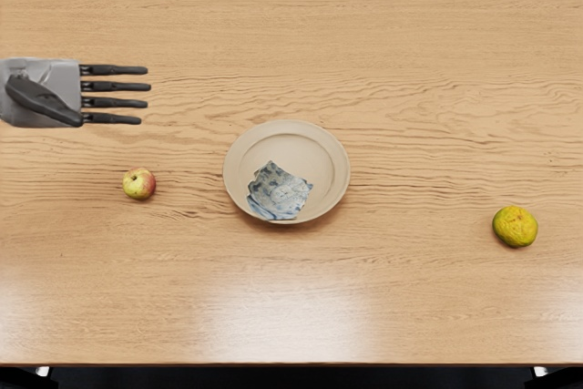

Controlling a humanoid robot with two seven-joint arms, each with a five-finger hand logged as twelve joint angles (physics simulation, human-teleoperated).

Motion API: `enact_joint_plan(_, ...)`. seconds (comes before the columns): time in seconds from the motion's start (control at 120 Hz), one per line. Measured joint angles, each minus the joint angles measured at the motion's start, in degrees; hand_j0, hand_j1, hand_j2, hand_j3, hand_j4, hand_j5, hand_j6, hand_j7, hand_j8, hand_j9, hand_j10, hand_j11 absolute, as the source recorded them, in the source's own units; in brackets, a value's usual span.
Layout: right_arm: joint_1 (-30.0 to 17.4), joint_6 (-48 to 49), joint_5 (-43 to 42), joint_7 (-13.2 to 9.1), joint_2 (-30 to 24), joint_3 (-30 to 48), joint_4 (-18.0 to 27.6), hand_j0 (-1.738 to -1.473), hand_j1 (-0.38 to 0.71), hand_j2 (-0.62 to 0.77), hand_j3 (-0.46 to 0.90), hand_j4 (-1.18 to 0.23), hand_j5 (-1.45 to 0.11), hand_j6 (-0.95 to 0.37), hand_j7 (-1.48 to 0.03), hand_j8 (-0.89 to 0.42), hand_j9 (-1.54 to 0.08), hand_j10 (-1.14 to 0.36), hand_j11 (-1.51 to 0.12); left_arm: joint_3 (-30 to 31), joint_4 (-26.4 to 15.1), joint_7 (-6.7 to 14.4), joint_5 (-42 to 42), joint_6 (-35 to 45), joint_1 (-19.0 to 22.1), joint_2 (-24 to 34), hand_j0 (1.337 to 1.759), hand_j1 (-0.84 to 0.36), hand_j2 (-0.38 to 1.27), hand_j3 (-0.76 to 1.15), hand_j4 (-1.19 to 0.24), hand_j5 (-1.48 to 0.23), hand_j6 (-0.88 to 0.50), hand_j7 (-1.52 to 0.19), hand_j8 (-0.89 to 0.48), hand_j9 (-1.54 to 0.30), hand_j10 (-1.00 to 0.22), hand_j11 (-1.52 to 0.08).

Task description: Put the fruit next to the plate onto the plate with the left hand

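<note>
Reaching toward the target, nothing grasped yet. Light-grained wooden table [383, 298]; round beige plate mid-table, a separate blue-white patterned piece lying in its lower part. Grey-and-black left hand [77, 93] at far left, fingers [118, 87] straight, side by side, empty. Bumpy yellow-green citrus fruit [515, 226] well apart at right: likely not the target. Small red-and-yellow apple [138, 183] near plate's left side, on bare table: lower over it, curl around its sides, lift clear of rim.
</note>
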Motion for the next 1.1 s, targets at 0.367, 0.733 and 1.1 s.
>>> enact_joint_plan(0.367,0.1,0.0,-0.4,0.0,0.0,-0.7,0.0,-1.658,-0.35,0.0,0.0,0.0,0.0,0.0,0.0,0.0,0.0,0.0,0.0,-5.5,-4.0,0.0,14.5,0.0,-1.2,-1.5,1.658,0.32,0.0,0.0,-0.02,-0.04,-0.02,-0.04,-0.02,-0.04,-0.03,-0.04)
enact_joint_plan(0.733,0.5,0.0,-0.4,0.0,0.0,-0.7,-0.1,-1.658,-0.35,0.0,0.0,0.0,0.0,0.0,0.0,0.0,0.0,0.0,0.0,-9.4,-24.2,0.0,62.7,19.0,5.9,-5.0,1.658,0.3,0.01,0.0,-0.05,-0.06,-0.05,-0.06,-0.05,-0.05,-0.04,-0.05)
enact_joint_plan(1.1,0.7,0.0,-0.4,0.0,0.0,-0.7,-0.1,-1.658,-0.35,0.0,0.0,0.0,0.0,0.0,0.0,0.0,0.0,0.0,0.0,-2.6,-26.9,0.0,81.4,35.8,8.5,-8.8,1.658,0.3,0.01,0.0,-0.05,-0.06,-0.05,-0.06,-0.05,-0.06,-0.05,-0.06)
